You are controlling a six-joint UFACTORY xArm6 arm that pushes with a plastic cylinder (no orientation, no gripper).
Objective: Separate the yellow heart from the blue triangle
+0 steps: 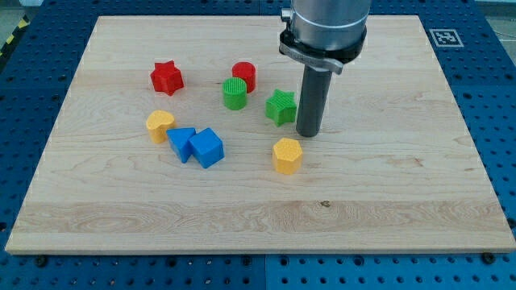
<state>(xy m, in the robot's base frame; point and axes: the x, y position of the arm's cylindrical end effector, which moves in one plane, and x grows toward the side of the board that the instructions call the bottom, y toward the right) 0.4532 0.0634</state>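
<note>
yellow heart [160, 125]: toward the desk's [387, 209] left edge, touching the blue triangle [181, 144], so they need parting.
my tip [308, 133]: mid-desk, beside the green star [280, 106], well apart from the heart.
jaws: none, only a rod.

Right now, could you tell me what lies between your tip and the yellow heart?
In the camera view, the blue cube and blue triangle sit roughly between my tip and the yellow heart; the green star lies just above that line.
</note>
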